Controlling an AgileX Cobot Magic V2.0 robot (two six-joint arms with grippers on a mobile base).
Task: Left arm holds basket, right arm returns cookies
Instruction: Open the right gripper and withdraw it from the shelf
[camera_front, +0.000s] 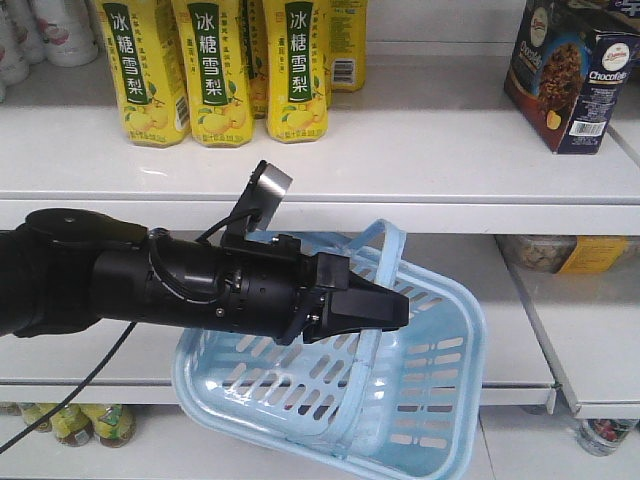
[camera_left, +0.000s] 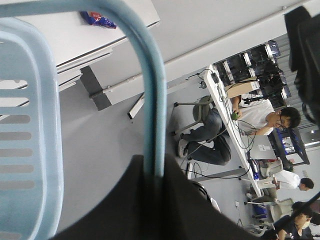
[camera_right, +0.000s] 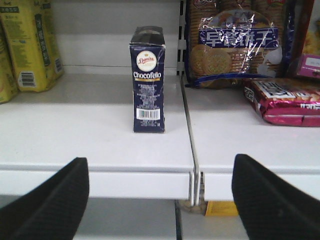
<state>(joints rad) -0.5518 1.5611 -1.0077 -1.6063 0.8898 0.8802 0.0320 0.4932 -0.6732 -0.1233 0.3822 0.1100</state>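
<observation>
The light blue basket (camera_front: 476, 340) hangs tilted in front of the shelves. My left gripper (camera_front: 385, 305) is shut on one of its loop handles. In the left wrist view that handle (camera_left: 152, 100) runs down between the jaws of my left gripper (camera_left: 154, 167), with the slotted basket wall (camera_left: 30, 125) at the left. The navy cookies carton (camera_front: 575, 80) stands upright on the upper shelf at the right. In the right wrist view the cookies (camera_right: 148, 80) stand on the shelf ahead. My right gripper (camera_right: 160, 200) is open, drawn back off the shelf's front edge, with nothing in it.
Tall yellow bottles (camera_front: 220, 70) line the upper shelf to the left of the carton. A thin shelf divider (camera_right: 189, 125) runs just right of it. Beyond the divider sit a biscuit pack (camera_right: 232, 45) and a red packet (camera_right: 285, 100). A lower shelf (camera_front: 520, 290) lies behind the basket.
</observation>
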